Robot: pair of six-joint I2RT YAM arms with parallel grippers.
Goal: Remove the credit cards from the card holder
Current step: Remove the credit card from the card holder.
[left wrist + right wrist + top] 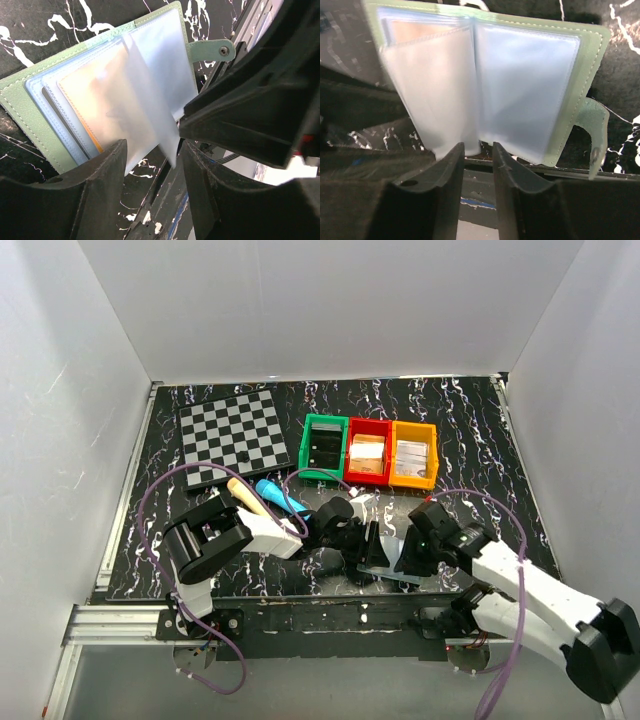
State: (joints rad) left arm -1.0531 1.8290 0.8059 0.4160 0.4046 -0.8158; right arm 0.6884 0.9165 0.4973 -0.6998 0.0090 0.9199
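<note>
**Open card holder between two claws, lower centre of the counter**

The card holder [20, 102] lies open and flat on the black marbled counter [470, 430]. Its grey-green cover faces down, its clear sleeves face up, and its snap tab [212, 50] points to the upper right of the left wrist view. The credit cards [82, 100] remain inside the sleeves, one showing an orange edge. One translucent sleeve leaf stands raised. The left claw [152, 150] is open, and the leaf's lower edge hangs in its gap. The right claw [478, 150] stands narrowly parted at the bottom edge of the sleeves, near the fold. In the top view, a checkered board [233, 435] lies at upper left. Green [324, 445], red [368, 450] and orange [414, 453] bins sit at upper centre.
</note>
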